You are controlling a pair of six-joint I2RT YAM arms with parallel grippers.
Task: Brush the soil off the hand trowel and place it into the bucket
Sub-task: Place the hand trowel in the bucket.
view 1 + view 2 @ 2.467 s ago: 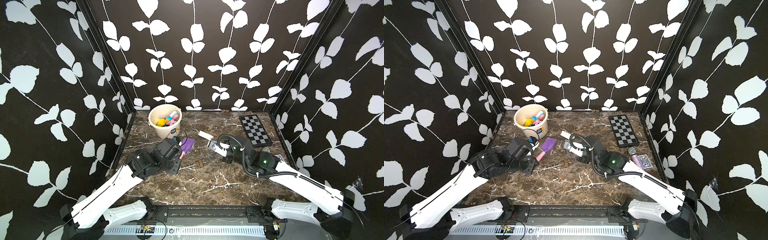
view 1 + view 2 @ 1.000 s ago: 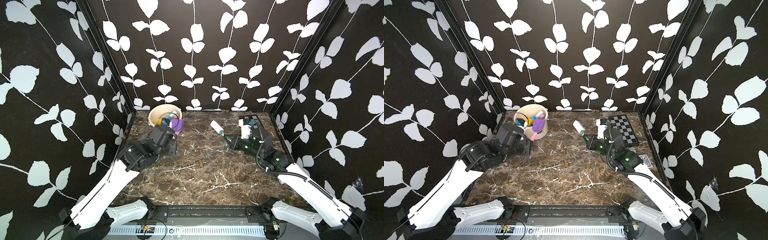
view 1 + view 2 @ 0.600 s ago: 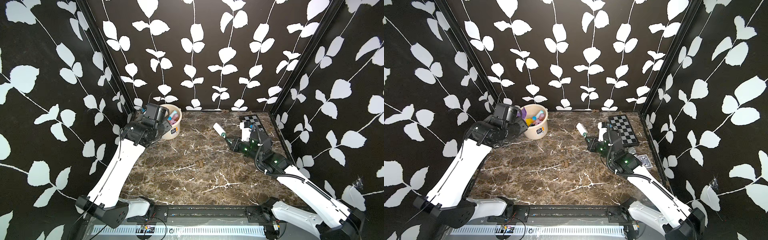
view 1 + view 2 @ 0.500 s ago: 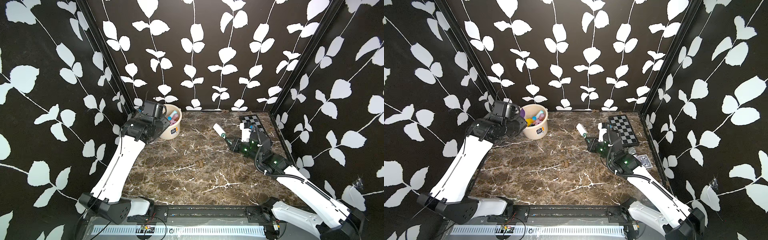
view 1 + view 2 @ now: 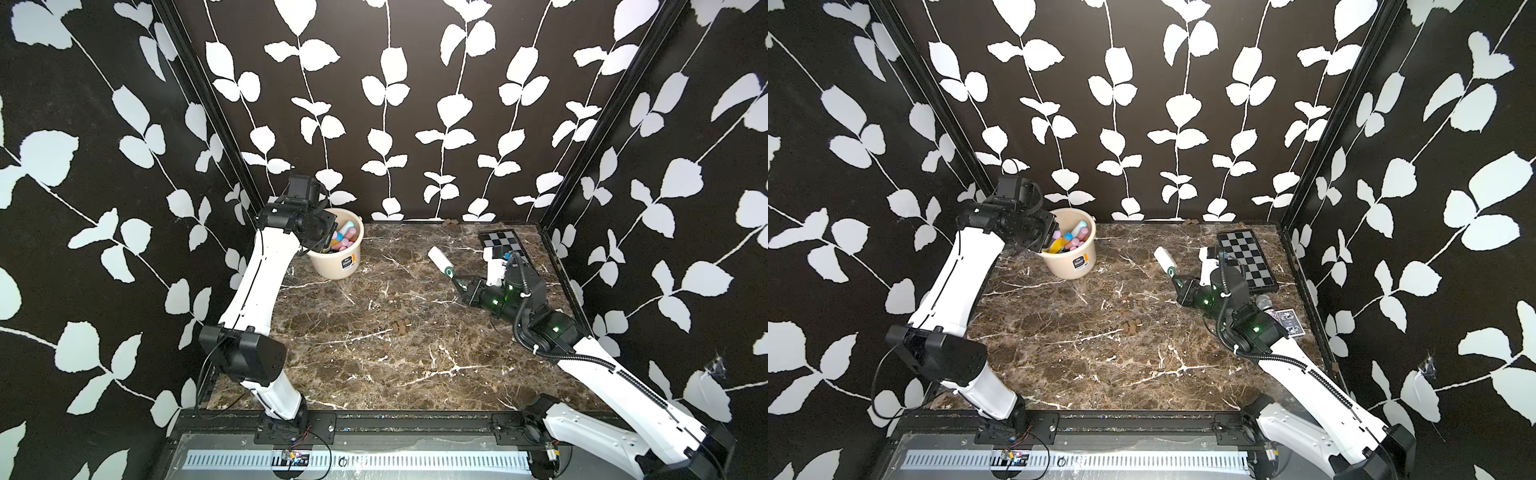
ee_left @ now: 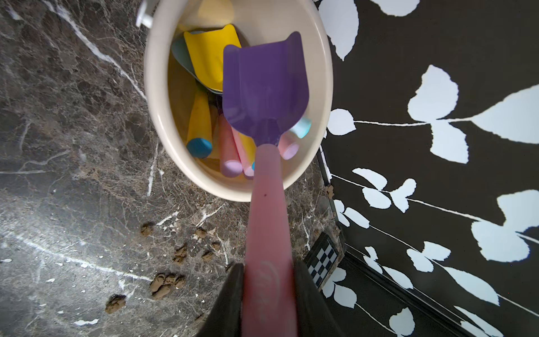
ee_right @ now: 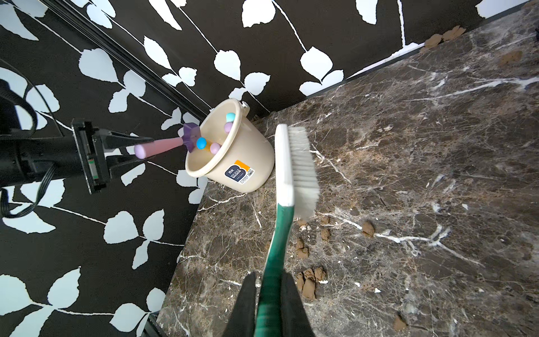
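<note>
The hand trowel (image 6: 264, 87), purple blade on a pink handle, hangs blade-down over the mouth of the cream bucket (image 6: 154, 87). My left gripper (image 6: 267, 268) is shut on its handle. The right wrist view shows the trowel (image 7: 163, 145) with its blade at the bucket (image 7: 248, 163) rim. My right gripper (image 7: 269, 277) is shut on the green handle of a white brush (image 7: 294, 163), held above the table right of centre in both top views (image 5: 440, 259) (image 5: 1165, 257). Brown soil (image 5: 399, 326) (image 7: 309, 280) lies in clumps mid-table. The bucket (image 5: 332, 266) (image 5: 1071, 266) stands at the back left.
Several coloured toy tools fill the bucket, among them a yellow trowel (image 6: 210, 58). A chessboard (image 5: 1246, 257) lies at the back right. Near the right wall lie a microphone (image 5: 1264, 303) and a card deck (image 5: 1287, 322). More soil clumps (image 7: 437, 38) sit along the back wall.
My left arm raised the trowel a little and carried it back-left over the bucket. My right arm drew back to the right with the brush, then held still.
</note>
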